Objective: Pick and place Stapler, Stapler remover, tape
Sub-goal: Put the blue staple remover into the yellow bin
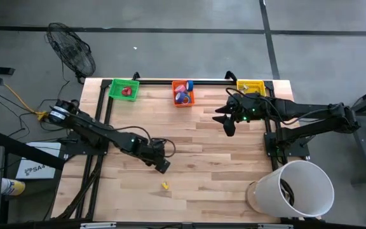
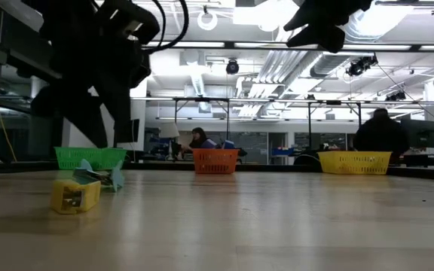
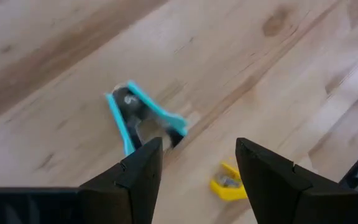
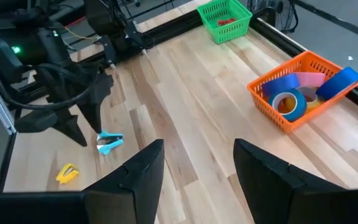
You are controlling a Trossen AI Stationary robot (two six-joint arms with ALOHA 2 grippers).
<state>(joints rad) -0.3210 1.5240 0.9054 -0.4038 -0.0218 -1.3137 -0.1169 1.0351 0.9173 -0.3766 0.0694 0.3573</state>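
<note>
Left tool (image 3: 197, 168) hangs above the pale wooden bench (image 1: 208, 184), near its middle toward seven o'clock, its two dark fingers (image 3: 138, 171) standing apart with nothing between them. Right below it, seen past the fingers, lies a small teal-and-black staple remover (image 3: 143, 118) on the bare planks, and just beside that, toward six o'clock, a small yellow stapler (image 1: 165, 186). In the low view the yellow stapler sits closest, with the teal remover touching or just behind it; I cannot tell which.

Right tool (image 4: 197, 168) is held high over the bench toward two o'clock, near the far edge; its fingers are likewise apart and empty.

Along the twelve o'clock edge stand three small plastic mesh baskets. The green basket (image 1: 124, 89) at eleven o'clock holds something red. The orange basket (image 4: 291, 93) at twelve o'clock holds the tape rolls (image 4: 289, 102): blue rings, a pink one and a yellowish one are visible, piled together inside it. The yellow basket (image 1: 251, 86) at one o'clock sits just behind the right arm; its contents cannot be made out.

A large white bucket (image 1: 294, 189) lies at the bench's five o'clock corner. A black fan (image 1: 72, 51) stands on the floor off the eleven o'clock corner. Two people (image 2: 380, 132) sit in the room beyond.
</note>
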